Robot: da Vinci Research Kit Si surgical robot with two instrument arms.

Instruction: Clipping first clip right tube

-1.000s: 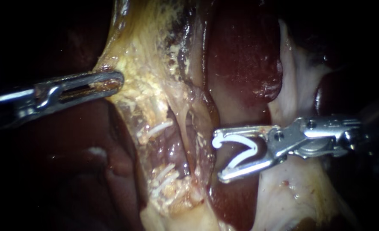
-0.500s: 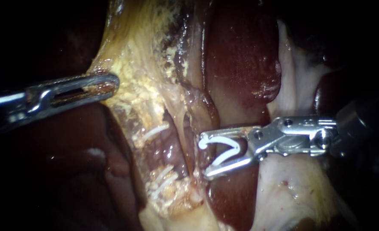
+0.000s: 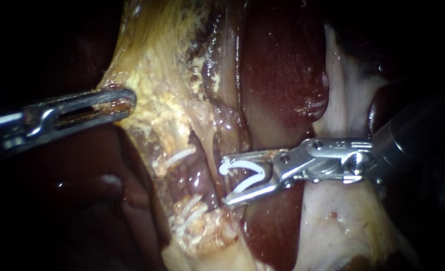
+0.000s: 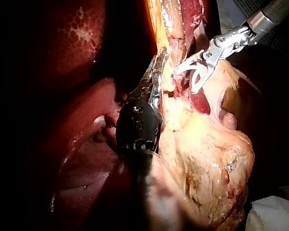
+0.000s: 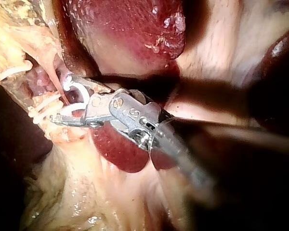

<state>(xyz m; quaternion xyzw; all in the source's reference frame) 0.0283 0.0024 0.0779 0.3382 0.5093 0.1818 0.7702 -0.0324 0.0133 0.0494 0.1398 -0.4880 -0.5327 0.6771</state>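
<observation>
Endoscope view: clip nears tube

Soft, slick and likely easy to tear, the pale tube (image 3: 214,145) stands beside the liver (image 3: 283,65), best taken across its bare middle. The right instrument (image 3: 226,184), jaws spread wide holding the white clip (image 3: 245,173), has advanced to the tube's edge within a second. The left instrument (image 3: 124,100) clamps fatty tissue (image 3: 152,85).

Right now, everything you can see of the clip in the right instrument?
The clip is white, plastic-looking, V-shaped: two curved legs joined at the shaft end, the upper ending in a hook. It stands unclosed, mouth toward the pale stringy tissue beside the liver. The right instrument holds it, claw spread wide, one leg on each side. Whether anything lies inside I cannot tell.
</observation>
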